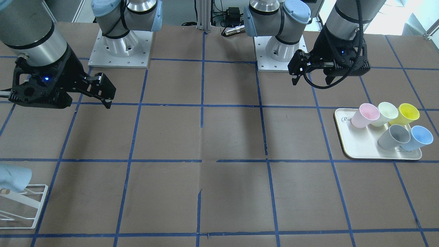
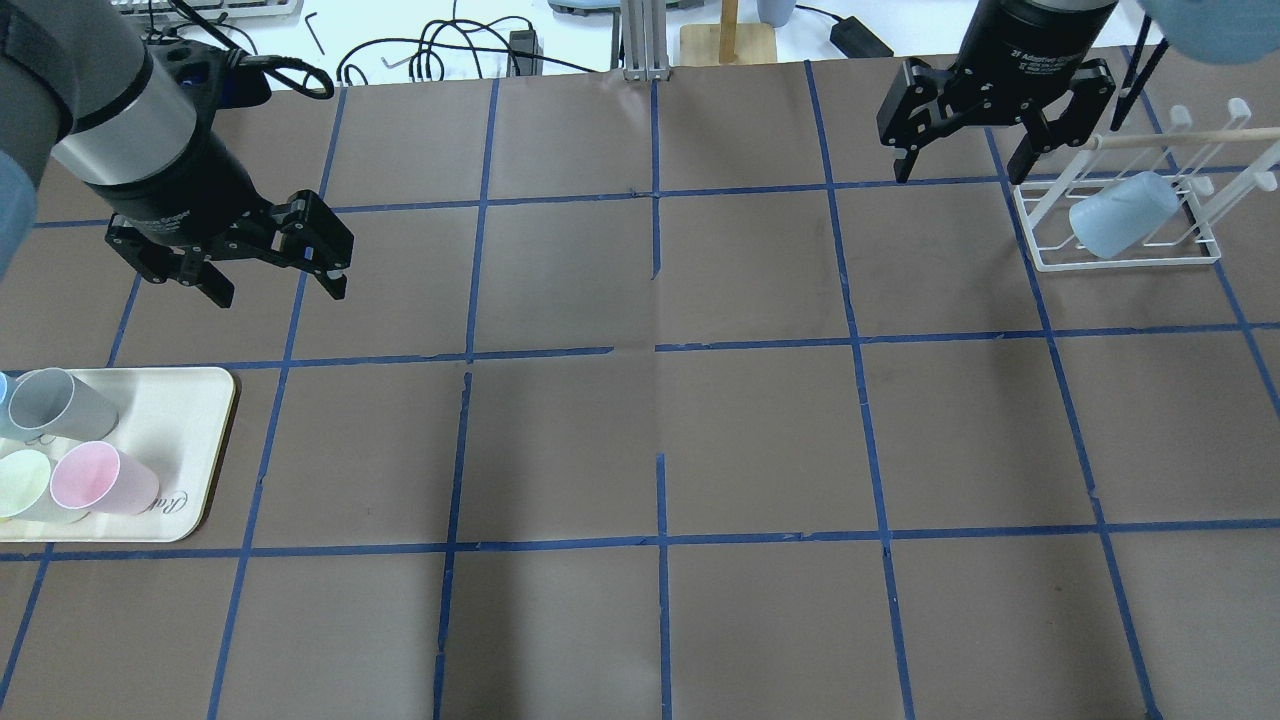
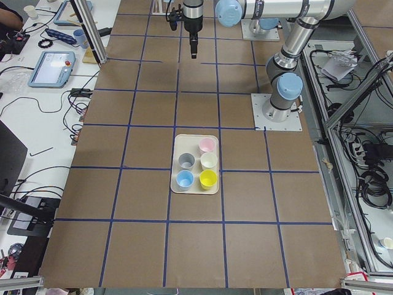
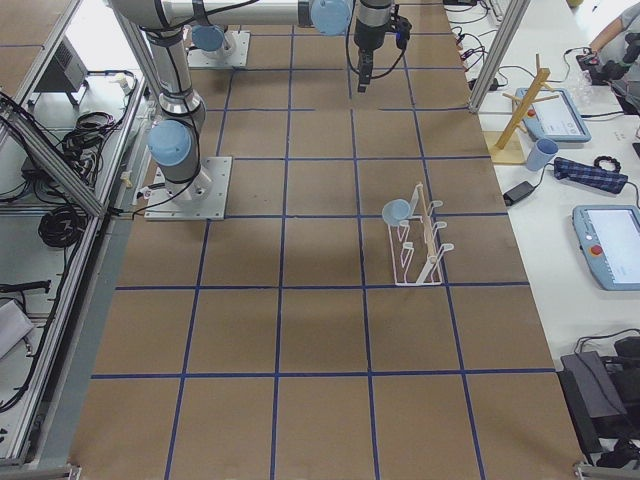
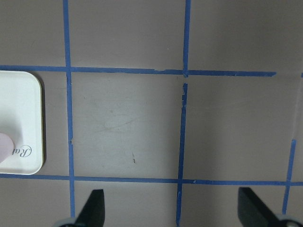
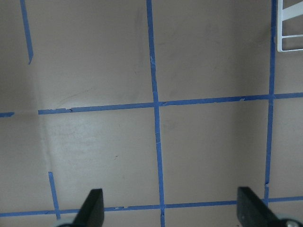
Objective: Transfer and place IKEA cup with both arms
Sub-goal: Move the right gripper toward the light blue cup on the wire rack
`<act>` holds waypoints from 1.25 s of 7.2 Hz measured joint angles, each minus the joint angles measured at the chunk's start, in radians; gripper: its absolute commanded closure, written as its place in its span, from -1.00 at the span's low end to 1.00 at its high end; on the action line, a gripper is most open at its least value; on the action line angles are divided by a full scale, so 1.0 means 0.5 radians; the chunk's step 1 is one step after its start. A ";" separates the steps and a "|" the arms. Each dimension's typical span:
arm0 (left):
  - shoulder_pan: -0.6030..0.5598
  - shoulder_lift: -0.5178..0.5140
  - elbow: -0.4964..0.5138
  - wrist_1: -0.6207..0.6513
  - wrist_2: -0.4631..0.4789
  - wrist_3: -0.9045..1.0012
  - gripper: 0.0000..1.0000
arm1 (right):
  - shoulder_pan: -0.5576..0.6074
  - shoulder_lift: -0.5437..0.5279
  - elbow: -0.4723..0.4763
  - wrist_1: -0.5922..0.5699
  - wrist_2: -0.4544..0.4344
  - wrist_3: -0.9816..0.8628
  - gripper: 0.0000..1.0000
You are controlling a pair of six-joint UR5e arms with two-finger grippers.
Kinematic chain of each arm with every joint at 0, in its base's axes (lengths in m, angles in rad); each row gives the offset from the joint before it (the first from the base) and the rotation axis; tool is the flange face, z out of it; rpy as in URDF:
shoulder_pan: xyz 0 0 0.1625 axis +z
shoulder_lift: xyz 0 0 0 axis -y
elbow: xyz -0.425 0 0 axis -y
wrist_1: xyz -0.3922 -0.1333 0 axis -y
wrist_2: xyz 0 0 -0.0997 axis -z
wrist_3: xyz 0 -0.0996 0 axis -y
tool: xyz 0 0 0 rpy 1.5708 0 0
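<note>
Holding five cups upright, mouths up, the tray (image 1: 360,151) sits at 9 o'clock on the desk (image 2: 660,440), by the overhead view's clock.

Tray contents, by the front-facing view's clock:
- pink cup (image 1: 365,115), 10 o'clock, just beside the next
- pale-green cup (image 1: 384,114), 12 o'clock
- yellow cup (image 1: 405,114), 2 o'clock
- grey cup (image 1: 393,137), 6 o'clock
- blue cup (image 1: 417,138), 4 o'clock, just beside the grey one

Rack (image 2: 1125,262), white wire with a wooden rod, stands at 2 o'clock on the overhead clock. It carries one item: a second blue cup (image 2: 1120,227), tilted on a prong and clear of the desk.

The two blue cups are alike, and either could be the IKEA cup. One is in the tray, the other is on the rack, and neither is gripped.

Left gripper (image 2: 282,292): 10 o'clock overhead, above the desk, near the tray's far side. Jaws spread, nothing between them.

Right gripper (image 2: 960,175): 1 o'clock overhead, just beside the rack, toward the desk's middle. Jaws spread, nothing between them.

Both wrist views show only bare taped desk between the jaws.
</note>
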 measured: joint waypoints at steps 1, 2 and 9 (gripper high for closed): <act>-0.001 0.000 0.000 -0.001 -0.002 0.000 -1.00 | 0.000 0.001 0.000 -0.001 0.001 0.000 -1.00; -0.003 0.002 0.000 -0.001 -0.006 0.000 -1.00 | 0.000 0.001 0.000 -0.001 0.003 0.000 -1.00; -0.086 -0.016 0.000 0.001 -0.007 0.003 -1.00 | -0.054 0.004 0.016 -0.006 0.002 0.002 -1.00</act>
